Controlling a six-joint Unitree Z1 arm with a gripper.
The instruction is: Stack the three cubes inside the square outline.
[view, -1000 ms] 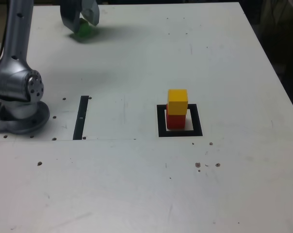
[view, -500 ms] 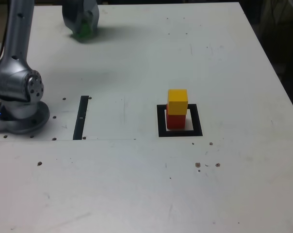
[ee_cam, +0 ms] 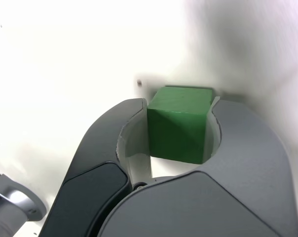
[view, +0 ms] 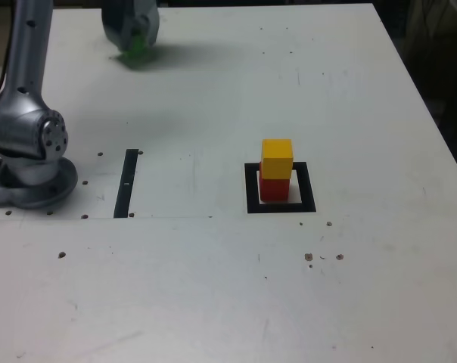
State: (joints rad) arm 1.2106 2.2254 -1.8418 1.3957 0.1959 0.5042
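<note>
The jaws that stood apart over the green block a second ago have now come together on it, and nothing else on the table (view: 213, 287) has shifted. We start with that big white tabletop: the arm's silver base (view: 32, 162) sits at the exterior view's left, with the thin black strip (view: 127, 183) just beside it. Across the middle, toward the exterior view's right, is the square outline (view: 281, 207), and inside it the red cube (view: 274, 189) carries the yellow cube (view: 277, 159) squarely on top.

Now the far corner. Up at the exterior view's top left, our gripper (view: 135, 38) is clamped around the green cube (view: 134, 51). The wrist view confirms it: the green cube (ee_cam: 179, 123) sits seated between both dark jaws, a face pressed on each side, gripper (ee_cam: 181, 126) firmly grasping it.

Here's what the next move turns on, as we read it: the two-block stack lies well apart from the held cube, nearer the camera and off toward the exterior view's right. The carry runs diagonally across the table, and the green cube must arrive above the yellow top, not level with it.
</note>
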